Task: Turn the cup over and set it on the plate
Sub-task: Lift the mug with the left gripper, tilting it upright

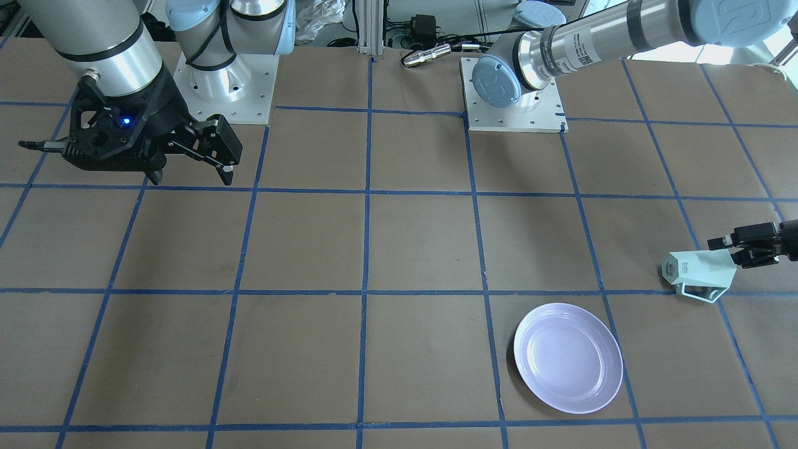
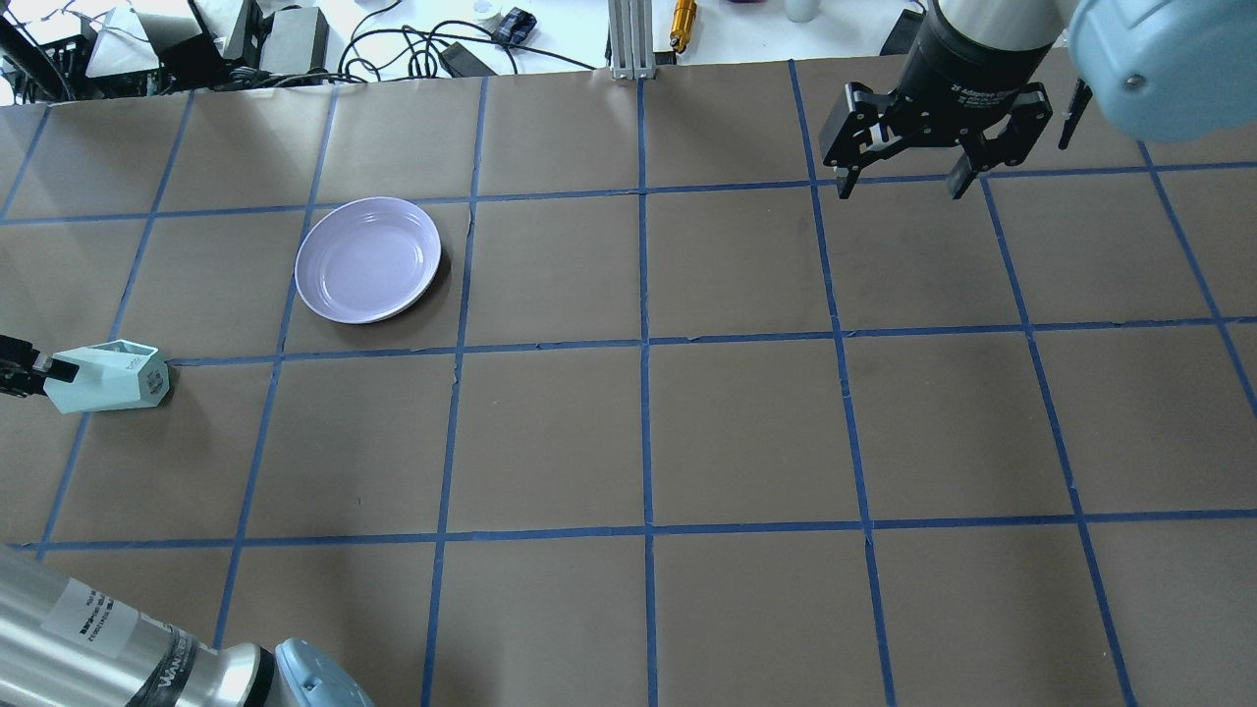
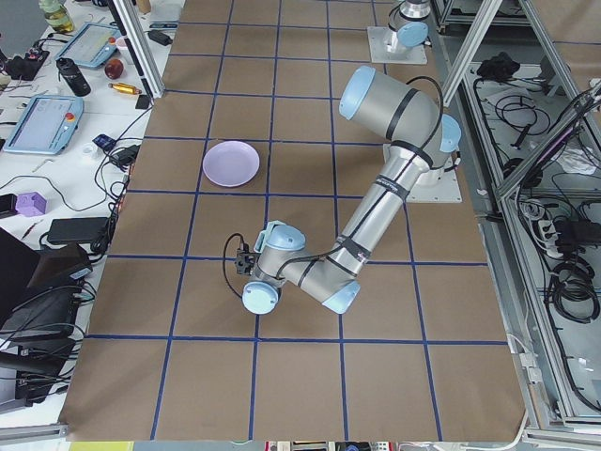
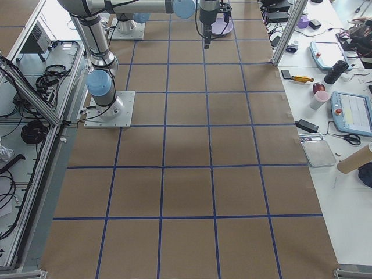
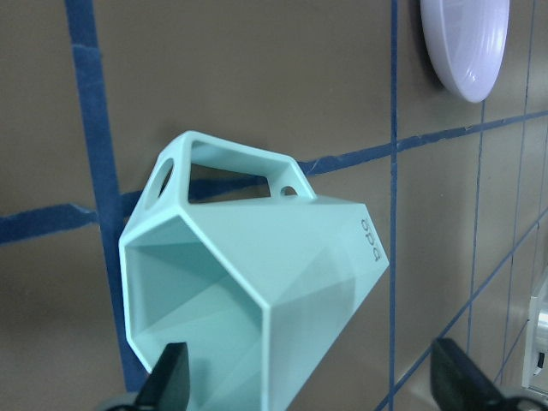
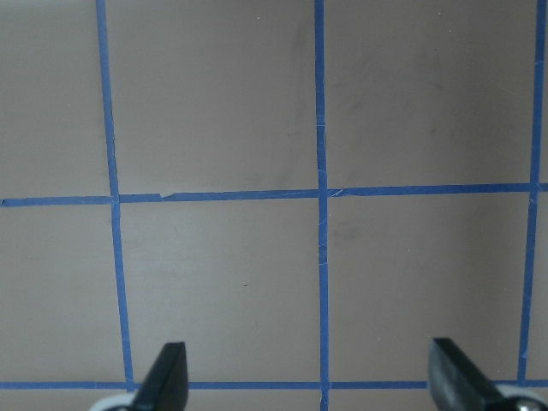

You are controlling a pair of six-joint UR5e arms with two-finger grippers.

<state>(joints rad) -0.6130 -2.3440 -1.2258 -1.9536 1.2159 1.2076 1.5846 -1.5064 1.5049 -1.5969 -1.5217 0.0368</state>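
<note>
A mint-green cup [image 1: 698, 271] lies on its side on the brown desk [image 1: 312, 243] at the right edge of the front-facing view. Its base points left and its handle points toward the bottom of the frame. The left hand [image 1: 730, 249], fingers spread, sits at the cup's open mouth with one finger at the rim. A lavender plate [image 1: 568, 357] rests nearby at lower right, apart from the cup. The right hand [image 1: 192, 178] hangs spread at upper left.

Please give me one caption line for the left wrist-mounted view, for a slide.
Mint-green cup lying on its side, mouth facing the open left end effector, with the lavender plate beyond it.
</note>
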